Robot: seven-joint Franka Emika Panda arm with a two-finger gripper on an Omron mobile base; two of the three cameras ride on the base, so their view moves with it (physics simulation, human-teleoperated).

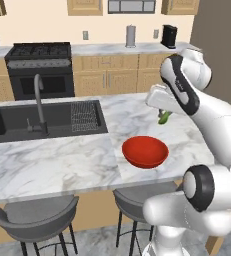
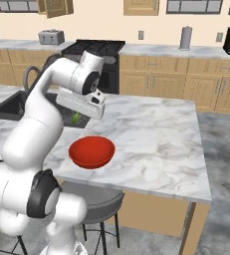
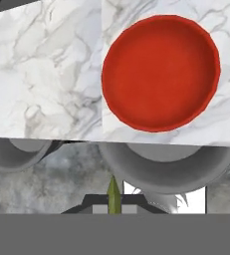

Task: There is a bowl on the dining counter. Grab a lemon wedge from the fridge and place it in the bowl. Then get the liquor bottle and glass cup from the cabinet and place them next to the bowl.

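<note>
The shallow red bowl (image 1: 145,151) (image 2: 91,152) (image 3: 161,73) stands empty near the front edge of the marbled dining counter (image 1: 57,165) (image 2: 156,144) (image 3: 42,74). My gripper (image 1: 163,118) (image 2: 76,117) (image 3: 114,199) hangs high in front of the bowl, shut on the small yellow-green lemon wedge (image 1: 164,118) (image 2: 76,118) (image 3: 114,194). In the hand view the wedge pokes up between the fingertips, below the bowl. The fridge, liquor bottle and glass cup are out of view.
A black sink (image 1: 47,120) with a grey tap (image 1: 38,100) lies left of the bowl. Two grey stools (image 1: 34,217) (image 1: 137,200) stand under the counter's front edge. A stove (image 1: 39,67), toaster (image 2: 51,37) and back counter run along the far wall.
</note>
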